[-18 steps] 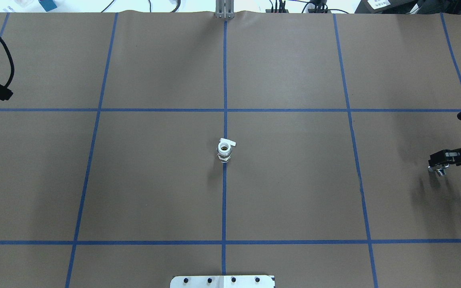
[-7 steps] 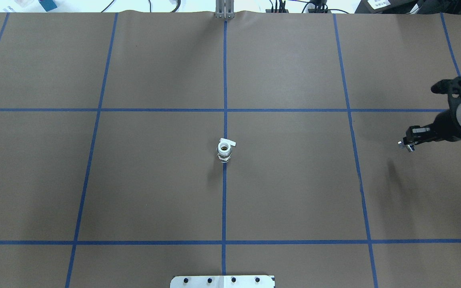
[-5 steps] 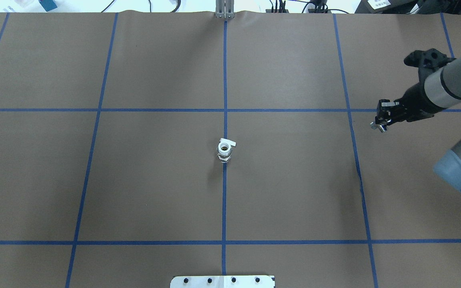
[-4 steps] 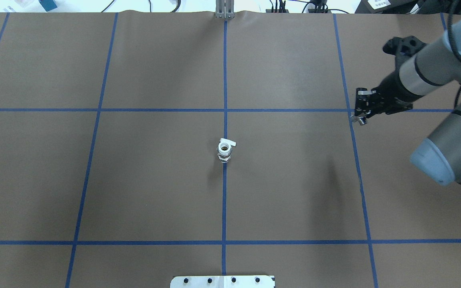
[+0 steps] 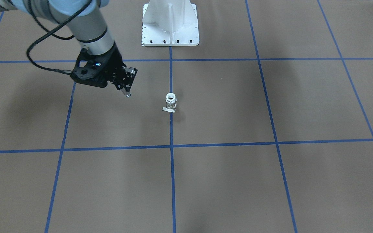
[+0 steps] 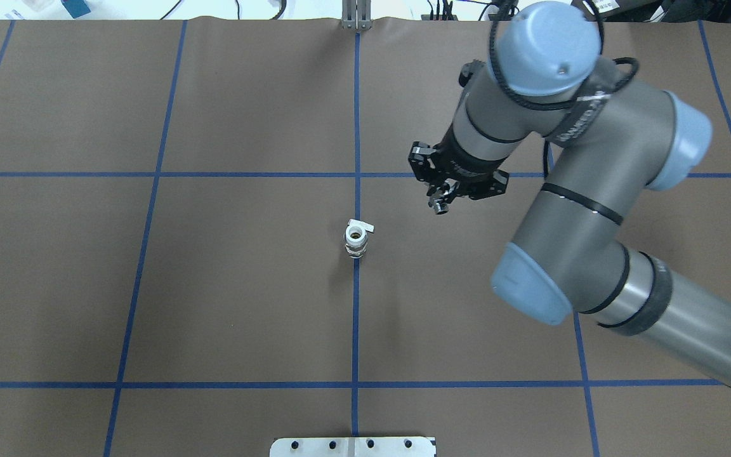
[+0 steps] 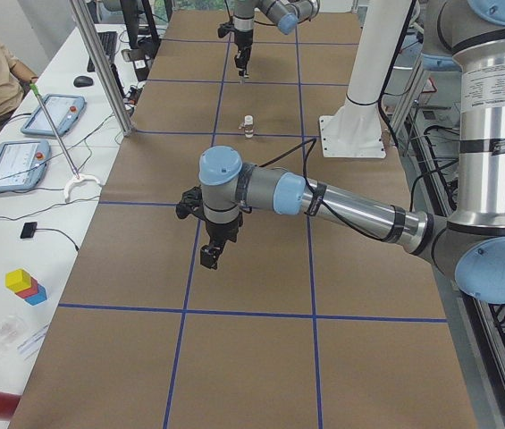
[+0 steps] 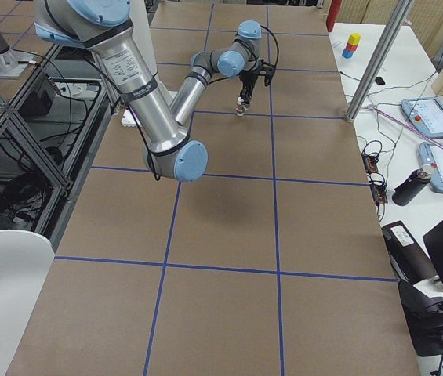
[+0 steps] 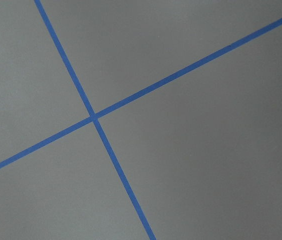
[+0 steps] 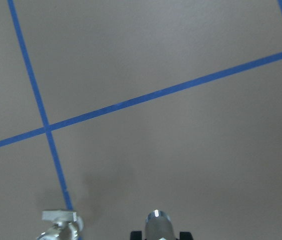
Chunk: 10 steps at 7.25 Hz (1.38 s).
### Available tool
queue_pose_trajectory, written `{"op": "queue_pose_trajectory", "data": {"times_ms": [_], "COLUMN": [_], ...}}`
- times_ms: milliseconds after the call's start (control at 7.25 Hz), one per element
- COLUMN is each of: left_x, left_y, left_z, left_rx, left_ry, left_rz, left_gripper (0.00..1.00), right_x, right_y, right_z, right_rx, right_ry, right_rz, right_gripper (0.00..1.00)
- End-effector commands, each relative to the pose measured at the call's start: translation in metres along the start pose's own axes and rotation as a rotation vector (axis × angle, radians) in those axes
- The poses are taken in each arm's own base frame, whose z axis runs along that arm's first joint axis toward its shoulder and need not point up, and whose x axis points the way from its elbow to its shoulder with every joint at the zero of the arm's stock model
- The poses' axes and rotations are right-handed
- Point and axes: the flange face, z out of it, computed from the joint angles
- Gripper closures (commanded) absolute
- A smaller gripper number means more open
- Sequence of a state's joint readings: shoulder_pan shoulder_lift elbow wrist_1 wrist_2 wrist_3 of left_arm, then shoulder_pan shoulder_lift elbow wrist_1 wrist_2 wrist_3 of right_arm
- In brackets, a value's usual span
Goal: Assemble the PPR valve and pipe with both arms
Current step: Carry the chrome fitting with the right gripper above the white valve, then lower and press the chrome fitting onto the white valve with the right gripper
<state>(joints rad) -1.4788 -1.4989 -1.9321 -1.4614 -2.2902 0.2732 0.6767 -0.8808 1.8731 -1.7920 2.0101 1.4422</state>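
Observation:
The white PPR valve (image 6: pixel 355 240) stands upright on the centre tape line, its flat lever at the far side; it also shows in the front-facing view (image 5: pixel 171 101) and at the bottom of the right wrist view (image 10: pixel 61 227). My right gripper (image 6: pixel 438 198) is shut on the small silver pipe (image 6: pixel 440 207), held above the table to the right of the valve and a little beyond it. The pipe also shows in the front-facing view (image 5: pixel 127 94) and the right wrist view (image 10: pixel 158 225). My left gripper (image 7: pixel 212 255) hangs over the table far from the valve; it is open.
The white flanged pedestal (image 5: pixel 170 22) stands at the robot's side of the table; its plate (image 6: pixel 353 446) shows at the overhead view's bottom edge. Blue tape lines grid the brown table. An operator and tablets (image 7: pixel 46 116) are at a side bench.
My right arm has swept in from the table's right edge toward the centre, carrying the pipe. My left gripper has left the overhead view's left edge. The valve has not moved.

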Motion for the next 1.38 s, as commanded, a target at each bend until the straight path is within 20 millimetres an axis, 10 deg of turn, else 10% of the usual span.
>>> {"op": "queue_pose_trajectory", "data": {"times_ms": [0,276,1241], "left_x": [-0.001,-0.001,0.0], "left_y": [0.001,0.001,0.0], "left_z": [0.001,0.002,0.0], "left_rx": [-0.003,-0.004,0.0], "left_ry": [0.001,0.001,0.0], "left_rz": [0.001,0.0,0.003], "left_gripper": [0.0,0.0,0.0], "right_x": [-0.08,-0.128,-0.126], "right_y": [0.031,0.035,0.05], "right_z": [0.011,0.034,0.067], "right_rx": [0.0,0.012,-0.006], "right_ry": [0.039,0.09,0.166], "right_rz": [0.06,0.078,0.076], "right_gripper": [1.0,1.0,1.0]}}
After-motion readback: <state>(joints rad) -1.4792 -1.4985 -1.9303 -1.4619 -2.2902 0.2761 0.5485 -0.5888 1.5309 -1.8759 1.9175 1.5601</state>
